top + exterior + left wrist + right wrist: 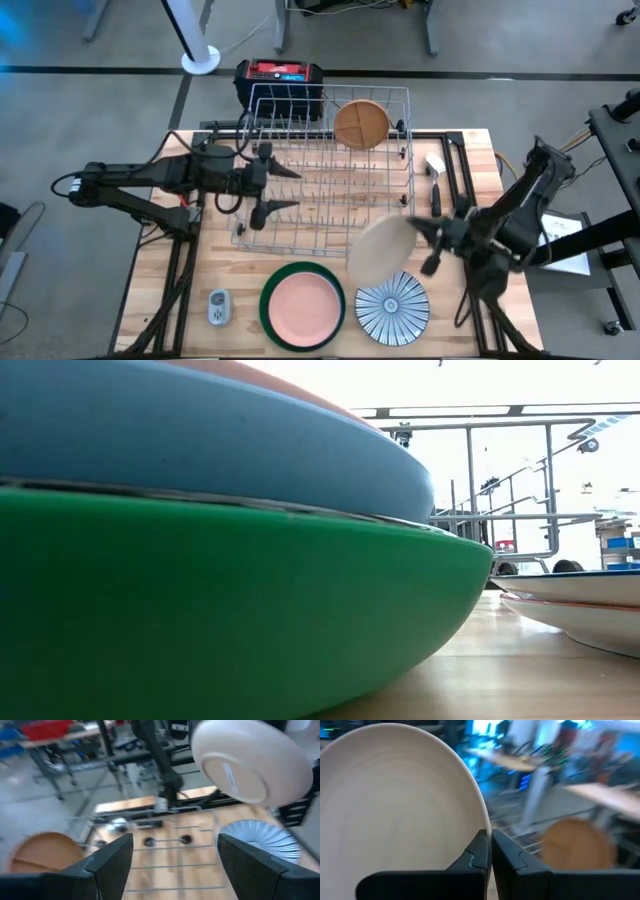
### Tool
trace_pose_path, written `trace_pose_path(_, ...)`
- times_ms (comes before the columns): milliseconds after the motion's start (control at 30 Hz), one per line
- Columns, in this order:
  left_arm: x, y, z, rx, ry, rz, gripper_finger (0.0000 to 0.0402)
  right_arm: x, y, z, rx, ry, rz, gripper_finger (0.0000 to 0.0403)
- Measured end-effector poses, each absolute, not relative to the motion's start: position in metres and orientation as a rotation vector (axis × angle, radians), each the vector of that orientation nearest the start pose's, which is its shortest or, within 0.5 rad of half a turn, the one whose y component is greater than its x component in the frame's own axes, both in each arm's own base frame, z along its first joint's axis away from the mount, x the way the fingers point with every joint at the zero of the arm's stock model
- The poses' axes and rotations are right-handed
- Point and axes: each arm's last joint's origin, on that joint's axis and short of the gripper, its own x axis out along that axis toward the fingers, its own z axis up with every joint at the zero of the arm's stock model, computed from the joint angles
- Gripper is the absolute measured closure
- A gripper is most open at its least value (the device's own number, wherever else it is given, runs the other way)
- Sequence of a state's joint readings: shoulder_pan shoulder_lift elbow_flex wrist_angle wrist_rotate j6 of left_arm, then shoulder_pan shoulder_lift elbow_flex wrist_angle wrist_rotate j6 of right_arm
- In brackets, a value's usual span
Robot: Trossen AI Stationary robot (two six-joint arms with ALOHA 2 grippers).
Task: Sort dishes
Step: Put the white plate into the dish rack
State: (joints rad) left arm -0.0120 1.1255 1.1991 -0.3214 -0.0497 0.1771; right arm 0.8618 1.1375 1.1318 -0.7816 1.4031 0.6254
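My right gripper [418, 230] is shut on a cream plate [380, 250], held above the table between the silver wire rack [330, 170] and a blue-white striped plate [392, 307]. The cream plate also shows in the left wrist view [250, 760]. A tan plate [360, 123] stands on edge in the rack's far right part. A pink plate [303, 305] lies in a large green plate [268, 310] at the near edge. My left gripper [288, 190] is open and empty over the rack's left part; it also shows in its wrist view [175, 865]. My right gripper pinches the cream plate's rim [481, 827] between its two fingers, at the plate's right edge. The fingers come about level from the table's right side. The plate is lifted clear of the table and tilted.
A small grey gadget [218, 307] lies at the near left. A red and black box [280, 78] stands behind the rack. In the low view the green plate [200, 610] fills the front, with the striped plate [580, 605] to its right.
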Motion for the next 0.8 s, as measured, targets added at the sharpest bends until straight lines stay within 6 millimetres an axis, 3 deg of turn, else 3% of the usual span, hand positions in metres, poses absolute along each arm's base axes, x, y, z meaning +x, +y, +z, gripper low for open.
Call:
trace_pose_path(233, 0.239, 0.007, 0.397, 0.349, 0.284, 0.22, 0.0122, 0.159, 0.086, 0.38, -0.235, 0.139, -0.87, 0.0403)
trace_pose_path(500, 0.246, 0.041, 0.394, 0.446, 0.34, 0.447, 0.0122, 0.156, 0.023, 0.394, -0.317, 0.256, -1.165, 0.0403)
trace_pose_path(800, 0.244, 0.074, 0.398, 0.461, 0.315, 0.585, 0.0122, 0.174, -0.012, 0.401, -0.362, 0.374, -1.281, 0.0403)
